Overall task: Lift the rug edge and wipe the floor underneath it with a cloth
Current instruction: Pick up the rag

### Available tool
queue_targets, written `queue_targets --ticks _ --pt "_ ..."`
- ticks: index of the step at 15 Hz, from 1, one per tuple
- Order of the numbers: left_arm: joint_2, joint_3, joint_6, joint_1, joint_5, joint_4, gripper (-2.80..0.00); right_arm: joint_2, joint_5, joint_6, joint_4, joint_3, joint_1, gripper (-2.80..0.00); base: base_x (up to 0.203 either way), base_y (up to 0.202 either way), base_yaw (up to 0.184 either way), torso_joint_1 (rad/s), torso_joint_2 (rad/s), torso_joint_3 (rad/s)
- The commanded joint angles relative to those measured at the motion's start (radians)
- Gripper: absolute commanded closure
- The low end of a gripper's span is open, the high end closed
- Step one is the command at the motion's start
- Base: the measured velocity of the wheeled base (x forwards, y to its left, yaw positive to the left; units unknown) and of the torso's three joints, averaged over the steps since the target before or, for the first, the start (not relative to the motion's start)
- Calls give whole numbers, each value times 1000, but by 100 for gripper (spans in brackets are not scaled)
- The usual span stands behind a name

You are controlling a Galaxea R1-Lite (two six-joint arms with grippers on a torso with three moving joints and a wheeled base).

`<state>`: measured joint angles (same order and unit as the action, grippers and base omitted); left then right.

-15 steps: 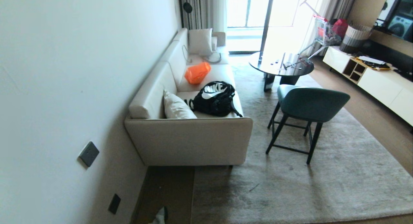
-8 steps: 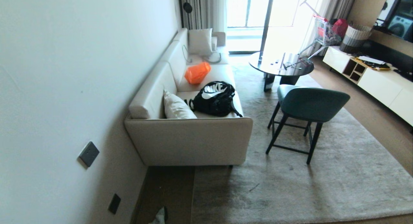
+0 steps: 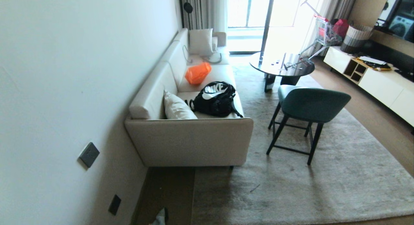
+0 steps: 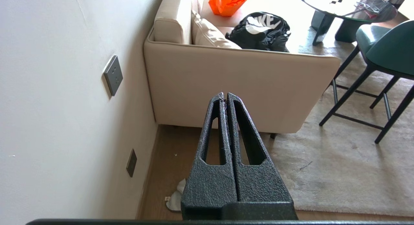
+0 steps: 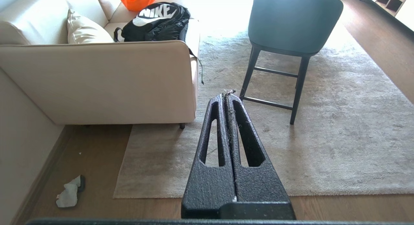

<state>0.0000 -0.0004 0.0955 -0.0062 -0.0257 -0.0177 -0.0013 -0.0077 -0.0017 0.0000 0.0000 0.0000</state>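
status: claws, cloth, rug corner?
Both claws, left claw and right claw, shut, empty. Cloth on floor by wall. Rug edge flat, unobstructed.

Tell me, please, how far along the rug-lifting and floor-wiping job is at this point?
Nothing looks done yet. The rug edge lies flat on the floor, and the cloth sits crumpled by the wall, untouched. Nothing is in hand: the left claw and right claw are both shut and empty, held above the floor. Fetching the cloth, lifting the edge and wiping all remain.

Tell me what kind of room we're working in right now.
Most likely a home living room: a cream sofa along the wall, a big grey-beige rug on wood floor, and a low white TV cabinet opposite.
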Motion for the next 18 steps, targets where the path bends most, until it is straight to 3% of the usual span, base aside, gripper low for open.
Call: queue_targets --ticks 1,6,18 --pt "0 0 1 0 0 -1 0 1 0 0 0 0 0 0 0 0 0 0 0 0" --pt "0 0 1 0 0 -1 0 1 0 0 0 0 1 0 0 0 0 -7 5 7" --pt "0 -1 1 0 0 -1 0 1 0 5 0 0 1 0 0 0 0 -125 301 167"
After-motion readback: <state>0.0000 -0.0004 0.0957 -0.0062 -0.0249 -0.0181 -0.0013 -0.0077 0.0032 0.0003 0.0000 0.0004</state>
